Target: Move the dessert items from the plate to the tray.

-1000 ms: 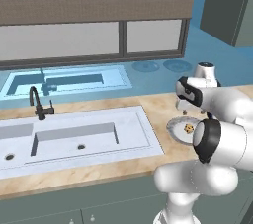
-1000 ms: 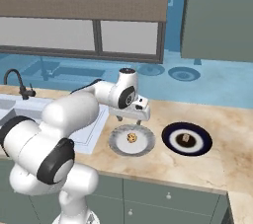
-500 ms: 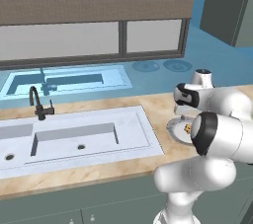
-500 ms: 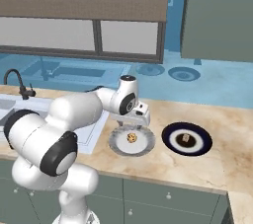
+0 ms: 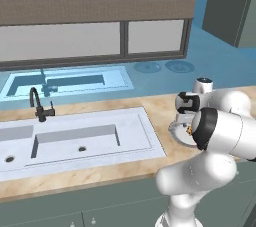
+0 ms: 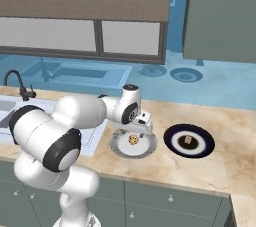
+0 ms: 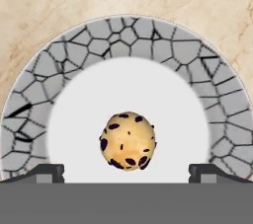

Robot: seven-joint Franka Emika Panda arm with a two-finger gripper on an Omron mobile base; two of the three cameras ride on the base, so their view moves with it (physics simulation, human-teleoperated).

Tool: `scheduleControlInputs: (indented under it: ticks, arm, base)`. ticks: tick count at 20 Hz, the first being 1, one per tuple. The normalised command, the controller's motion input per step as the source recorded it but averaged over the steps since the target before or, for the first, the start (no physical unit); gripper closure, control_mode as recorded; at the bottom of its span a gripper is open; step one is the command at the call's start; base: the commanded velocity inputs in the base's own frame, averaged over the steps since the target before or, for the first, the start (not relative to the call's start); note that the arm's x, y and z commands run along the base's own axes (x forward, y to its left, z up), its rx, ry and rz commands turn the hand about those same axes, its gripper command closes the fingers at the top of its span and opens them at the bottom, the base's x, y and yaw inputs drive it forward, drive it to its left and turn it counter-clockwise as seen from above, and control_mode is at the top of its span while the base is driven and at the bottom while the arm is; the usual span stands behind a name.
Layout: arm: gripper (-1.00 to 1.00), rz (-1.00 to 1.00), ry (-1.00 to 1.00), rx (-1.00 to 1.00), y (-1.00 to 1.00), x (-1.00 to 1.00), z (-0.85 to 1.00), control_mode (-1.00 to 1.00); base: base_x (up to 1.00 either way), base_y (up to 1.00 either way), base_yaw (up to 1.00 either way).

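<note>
Robot arm at a kitchen counter [image 6: 220, 121] of beige marbled stone. The claw [image 7: 126, 168] hangs low over the plate [image 7: 123, 35], pointing down at it. In the hand view its two dark fingertips [image 7: 47, 171] stand wide apart at the bottom edge, one on each side of the cookie [image 7: 128, 140]; the claw is open and grips nothing.

The cookie, a round tan-yellow piece with dark specks, lies on the white flat centre of the plate, between the two fingertips and clear of both. The plate has a grey rim patterned like cracked stone. In the right base view the plate [image 6: 121, 147] sits on the counter just right of the sink [image 6: 95, 133], with the cookie [image 6: 133, 140] showing under the claw [image 6: 141, 130]. In the left base view the plate [image 5: 175, 132] is partly hidden by the arm's dark joint, and the claw [image 5: 185, 118] is above it.

To the right of the plate, apart from it, lies a dark round dish [image 6: 172, 138] with a pale inner ring, holding a small brown piece [image 6: 187, 140] at its middle.

The white rectangular sink [image 5: 75, 138] is set into the counter on the left, with a black curved faucet [image 5: 37, 106] behind it. Behind the counter runs a window [image 5: 100, 38] with a brown blind.
</note>
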Motion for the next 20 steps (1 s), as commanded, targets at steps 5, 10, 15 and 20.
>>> scheduleControlInputs:
  ticks: [5,10,15,20]
  arm:
    - [-1.00,0.00,0.00,0.00,0.00,0.00,-0.36,-1.00]
    - [-1.00,0.00,0.00,0.00,0.00,0.03,-0.17,-1.00]
    - [-1.00,0.00,0.00,0.00,-0.03,0.09,-0.05,-1.00]
    - [-1.00,0.00,0.00,0.00,-0.04,0.06,-0.03,-1.00]
  base:
    - [0.00,0.00,0.00]
    - [0.00,0.00,0.00]
    - [0.00,0.00,0.00]
    - [0.00,0.00,0.00]
